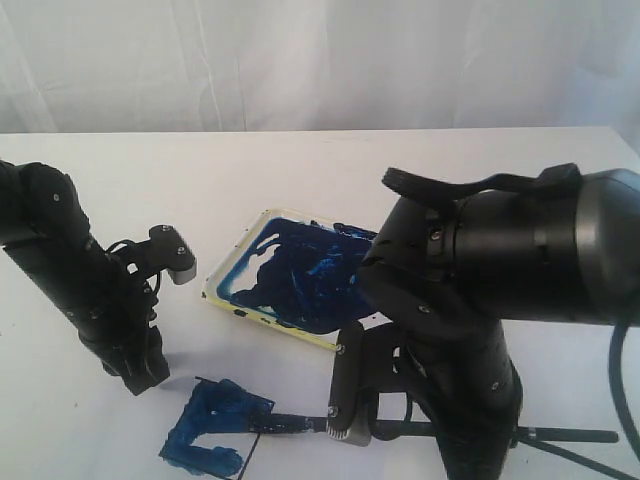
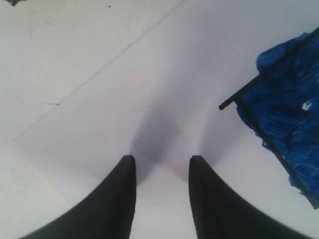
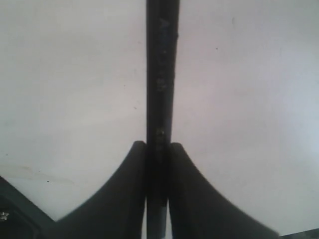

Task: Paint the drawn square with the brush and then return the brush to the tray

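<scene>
White tabletop (image 1: 100, 440) under everything, pale curtain (image 1: 300, 60) along the far side. Nearest, right gripper (image 3: 158, 145) clamped tight on the brush (image 3: 160, 74), with the shaft running straight out past the fingertips and the handle trailing behind them. Just ahead of those fingers, the bristle end lying at the drawn square (image 1: 215, 428), blue over much of its inside, with a white notch left bare and a thin black outline showing at one edge. Judged as mid-painting, not yet time for the return. To do it well: drag in short, overlapping strokes toward the bare patch, using light pressure, enough to spread the bristles without scraping the shaft. Stop at the black lines, and reload at the tray on running dry. Off to the side of the square, left gripper (image 2: 160, 160), fingers apart with nothing between them, poised over bare white surface, a painted corner of the square lying out beyond one fingertip. Best left parked there, clear of the brush's path. Farther out beyond the right fingers, the tray (image 1: 232, 252), thickly smeared dark blue and well apart from the brush tip. By count: one brush, one drawn square, one tray, two grippers, only one of them loaded.
</scene>
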